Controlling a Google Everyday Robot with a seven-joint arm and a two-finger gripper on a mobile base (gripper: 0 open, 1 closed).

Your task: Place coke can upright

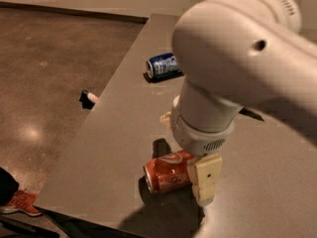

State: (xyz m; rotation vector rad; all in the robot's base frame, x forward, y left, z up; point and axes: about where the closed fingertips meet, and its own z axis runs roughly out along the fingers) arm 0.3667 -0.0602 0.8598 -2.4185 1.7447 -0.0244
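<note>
**Q:** how's your arm sitting?

**A:** Bent over and pointing straight down, end effector (pixel 204 192) low on the table (pixel 124 133). It's set wide open. The coke can (pixel 167 171) lies on its side just beside it, silver top facing the table's left edge.

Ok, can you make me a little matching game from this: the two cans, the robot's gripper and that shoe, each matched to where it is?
Things:
1. coke can
2. blue can
3. gripper
4. orange shoe

Places:
A. on the floor, in the bottom-left corner of the view
B. lying on its side near the table's front edge
C. lying on its side farther back on the table
D. lowered to the table, at one end of the coke can

Pairs: 1-B, 2-C, 3-D, 4-A.
</note>
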